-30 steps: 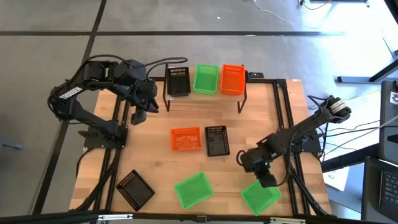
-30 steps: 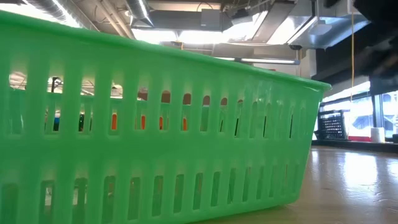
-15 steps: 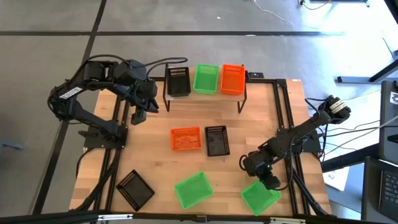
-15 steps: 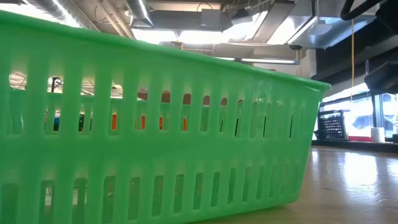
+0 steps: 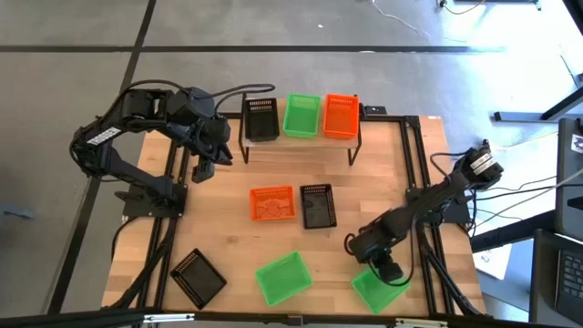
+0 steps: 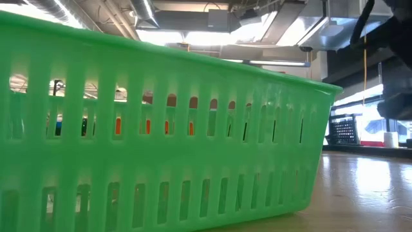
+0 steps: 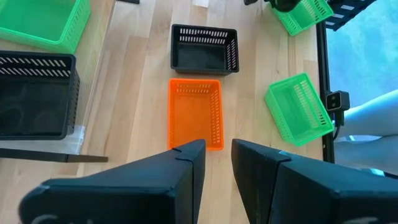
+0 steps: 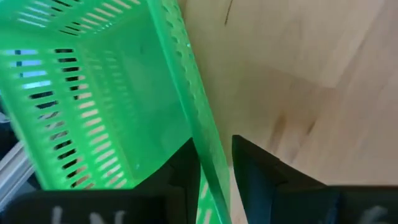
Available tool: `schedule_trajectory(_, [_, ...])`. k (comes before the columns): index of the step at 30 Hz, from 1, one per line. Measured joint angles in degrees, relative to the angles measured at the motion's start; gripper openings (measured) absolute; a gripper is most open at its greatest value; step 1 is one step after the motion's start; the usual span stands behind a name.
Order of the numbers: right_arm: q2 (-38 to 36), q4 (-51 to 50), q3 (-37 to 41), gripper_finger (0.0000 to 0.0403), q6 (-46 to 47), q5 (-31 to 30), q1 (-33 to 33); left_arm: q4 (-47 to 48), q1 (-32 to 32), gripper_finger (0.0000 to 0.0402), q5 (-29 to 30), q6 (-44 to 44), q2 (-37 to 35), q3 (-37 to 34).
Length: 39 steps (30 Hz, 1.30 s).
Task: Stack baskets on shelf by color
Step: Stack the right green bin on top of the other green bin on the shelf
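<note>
My right gripper [image 5: 390, 272] is down at the near right corner of the table, fingers straddling one wall of the green basket [image 5: 376, 292] there: in the right wrist view one finger [image 8: 177, 171] sits inside the basket [image 8: 106, 93], the other outside, with the wall running between them. Gap is narrow but I can't tell if the pads are actually pinching the wall yet. Step in hand, as I read it: grasping this basket for the green stack. The shelf [image 5: 301, 138] at the far edge holds one black basket [image 5: 261, 118] on the left, a green one [image 5: 302, 116] in the middle and an orange one [image 5: 341, 115] on the right, so the target is the middle slot. Next move needs a firm pinch on the wall, a clean lift, then a long carry across to the far side and a square drop into the shelved green basket. Risk: a thin perforated wall may flex and let the basket swing. My left gripper [image 5: 202, 169] hangs near the shelf's left end, fingers a narrow gap apart, holding nothing. On the table: an orange basket [image 5: 272, 203] beside a black one [image 5: 318, 204] mid-table, another green basket [image 5: 283, 278] near the front edge, another black one [image 5: 198, 277] near left.
</note>
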<state>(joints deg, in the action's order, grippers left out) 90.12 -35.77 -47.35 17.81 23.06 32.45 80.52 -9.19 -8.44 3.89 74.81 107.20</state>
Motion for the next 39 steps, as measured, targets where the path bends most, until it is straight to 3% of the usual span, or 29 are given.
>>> schedule_trajectory(3, [1.73, 0.07, -0.30, 0.0073, 1.18, -0.01, 0.00, -0.01, 0.00, 0.0070, -0.01, -0.01, 0.00, 0.00])
schedule_trajectory(7, [2.53, -0.92, -2.10, 0.0012, 2.94, 1.11, -0.22, 0.00, 0.00, 0.0070, 0.01, -0.01, 0.00, 0.00])
schedule_trajectory(13, [1.69, -11.50, -8.41, 0.0002, 5.89, 0.96, -2.80, -0.01, 0.01, 0.0070, 0.01, -0.01, 0.00, 0.00])
schedule_trajectory(18, [1.27, -26.40, -19.09, 0.0001, -0.81, 0.21, -4.78, 0.01, 0.01, 0.0070, 0.01, -2.30, 0.02, 0.00])
schedule_trajectory(26, [1.18, -53.78, -35.52, 0.0001, -8.52, -9.97, -8.98, -0.01, 0.02, 0.0070, -0.16, -5.88, 0.02, 0.00])
schedule_trajectory(34, [1.22, -54.24, -49.61, 0.0000, -8.94, -23.25, -17.39, -0.01, 0.04, 0.0070, -3.14, -10.05, 0.02, 0.00])
schedule_trajectory(39, [1.31, -54.28, -56.80, 0.0000, -22.46, -33.48, -22.69, -0.05, 0.04, 0.0070, -3.16, -10.23, 0.02, 0.00])
